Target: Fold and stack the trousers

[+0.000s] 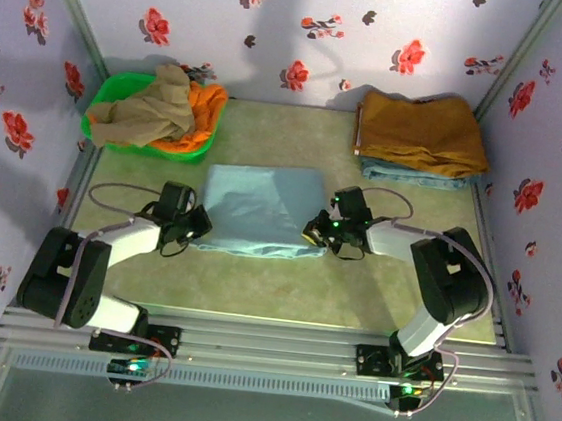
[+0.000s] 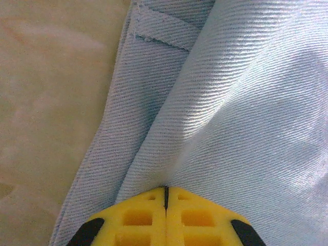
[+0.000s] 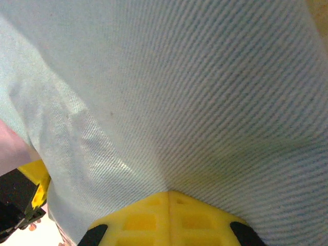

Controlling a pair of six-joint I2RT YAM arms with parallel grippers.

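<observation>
Left jaws and right jaws, fully closed, each pinch the trousers (image 1: 261, 208).

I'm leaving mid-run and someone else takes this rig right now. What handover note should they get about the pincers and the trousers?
Left pincer: shut on the left edge of the trousers.
Right pincer: shut on their right edge.
Trousers: folded into a rectangle, lying flat at mid-table.
Done: the folding, by the look of it.
Left: letting go of them. The green basket at the back left holds more clothes.
</observation>
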